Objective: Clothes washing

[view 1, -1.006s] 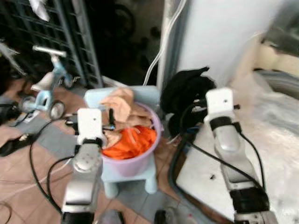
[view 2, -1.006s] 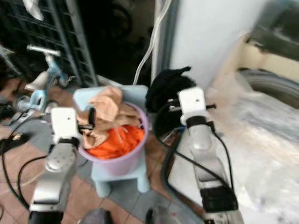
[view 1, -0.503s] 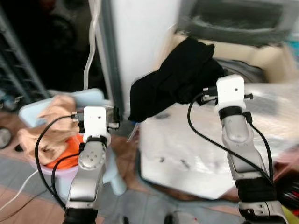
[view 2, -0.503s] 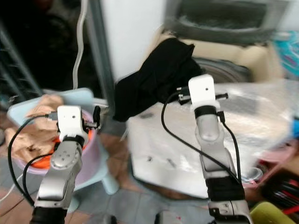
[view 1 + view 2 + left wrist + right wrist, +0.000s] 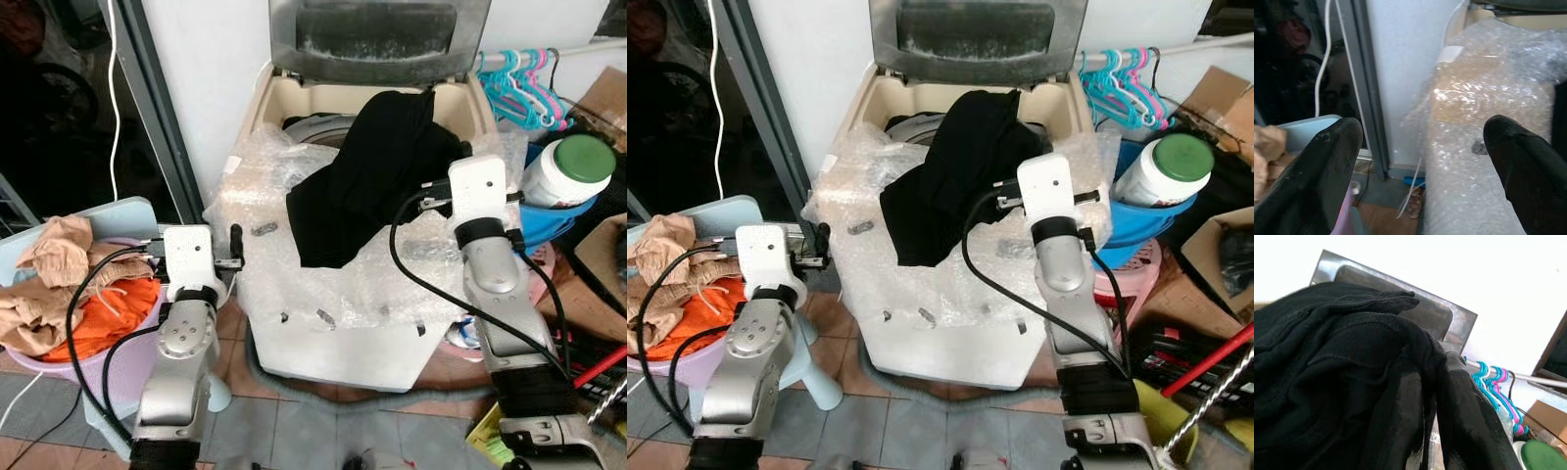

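Right wrist view: the black garment [image 5: 1337, 377] is pinched in the right pincer [image 5: 1430, 406] above the washing machine [image 5: 294, 98], undropped. The left pincer [image 5: 1420, 161] is spread, empty. More clothes [image 5: 69, 294] remain in the basin [image 5: 132, 357].

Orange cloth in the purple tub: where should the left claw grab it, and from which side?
Probably the raised folds at the middle of the orange cloth, from straight above. It lies bunched low in the tub with beige cloth on its far side, so a side approach would meet the rim. The left claw is open.
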You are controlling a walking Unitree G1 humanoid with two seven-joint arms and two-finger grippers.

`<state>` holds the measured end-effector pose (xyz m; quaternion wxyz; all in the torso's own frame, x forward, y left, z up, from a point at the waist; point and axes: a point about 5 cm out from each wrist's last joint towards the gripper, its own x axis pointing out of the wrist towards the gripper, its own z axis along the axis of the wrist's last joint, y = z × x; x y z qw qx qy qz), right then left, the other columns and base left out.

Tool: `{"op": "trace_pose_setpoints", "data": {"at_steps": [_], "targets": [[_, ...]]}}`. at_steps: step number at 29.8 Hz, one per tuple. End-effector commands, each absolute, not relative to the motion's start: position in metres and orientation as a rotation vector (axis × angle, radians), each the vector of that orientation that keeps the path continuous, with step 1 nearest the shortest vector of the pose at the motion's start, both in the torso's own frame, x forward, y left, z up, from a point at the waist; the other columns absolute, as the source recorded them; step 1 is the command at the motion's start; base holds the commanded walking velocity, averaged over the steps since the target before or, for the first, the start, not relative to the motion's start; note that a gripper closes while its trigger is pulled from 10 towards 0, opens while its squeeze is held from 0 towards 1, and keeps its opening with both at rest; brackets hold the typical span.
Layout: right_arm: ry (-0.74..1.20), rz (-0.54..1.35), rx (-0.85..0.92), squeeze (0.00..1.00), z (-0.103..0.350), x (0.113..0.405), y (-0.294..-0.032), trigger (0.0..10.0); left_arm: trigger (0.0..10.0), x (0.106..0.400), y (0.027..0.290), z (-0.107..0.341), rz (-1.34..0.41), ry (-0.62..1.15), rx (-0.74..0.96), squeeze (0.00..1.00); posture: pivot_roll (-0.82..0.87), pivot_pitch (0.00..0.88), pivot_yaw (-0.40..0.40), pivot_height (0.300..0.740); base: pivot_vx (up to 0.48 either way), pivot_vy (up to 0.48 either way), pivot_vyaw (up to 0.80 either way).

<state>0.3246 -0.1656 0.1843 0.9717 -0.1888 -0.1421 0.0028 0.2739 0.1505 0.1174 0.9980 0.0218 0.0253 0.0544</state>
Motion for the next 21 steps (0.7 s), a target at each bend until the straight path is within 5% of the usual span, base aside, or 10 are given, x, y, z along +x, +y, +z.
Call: {"op": "trace_pose_setpoints", "data": {"at_steps": [1,21], "targets": [[-0.328,0.018,-0.374,0.0,0.193,0.327,-0.163,10.0,10.0,0.274,0.154,0.116,0.112,0.056,0.045,0.0,-0.04,0.0,0.014,0.74,0.304,0.0,0.0],[-0.424,0.278,-0.395,0.0,0.223,0.353,-0.128,10.0,10.0,0.274,0.151,0.116,0.109,0.063,0.033,0.0,-0.03,0.0,0.012,0.74,0.299,0.0,0.0]]}}
